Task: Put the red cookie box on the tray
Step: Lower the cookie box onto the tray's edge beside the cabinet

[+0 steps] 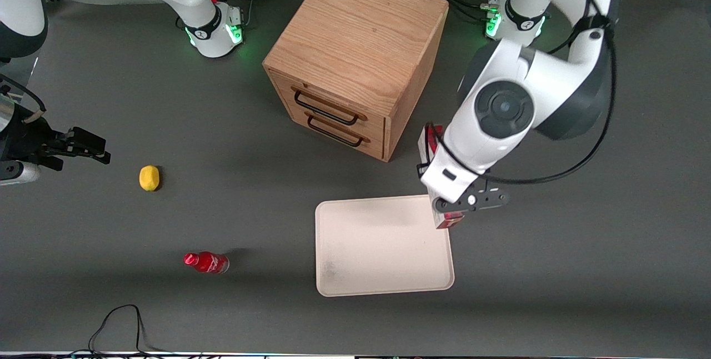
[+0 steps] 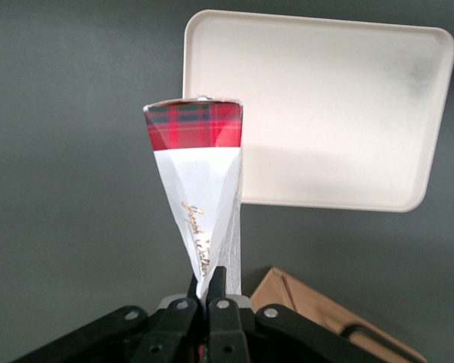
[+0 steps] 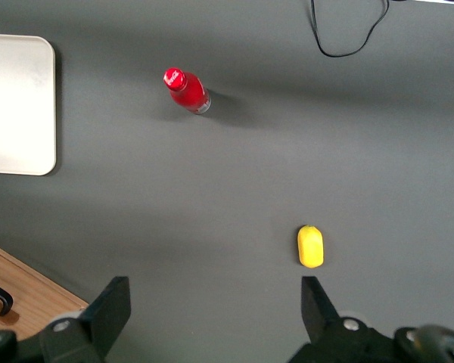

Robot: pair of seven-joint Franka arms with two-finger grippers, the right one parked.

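A wooden two-drawer cabinet [image 1: 355, 56] stands on the grey worktop [image 1: 555, 270]. Toward the parked arm's end lie a lemon [image 1: 149, 178] and, nearer the camera, a red bottle [image 1: 206, 262].

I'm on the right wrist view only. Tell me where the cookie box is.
Observer: The gripper is shut on the cookie box, held in the air.
Operator: Say where it hangs against the tray.
Observer: Front view: the box overlaps the tray corner nearest the cabinet, at the working arm's end.
Operator: Report its pose.
Observer: The gripper pinches its middle; the tartan ends point out sideways.
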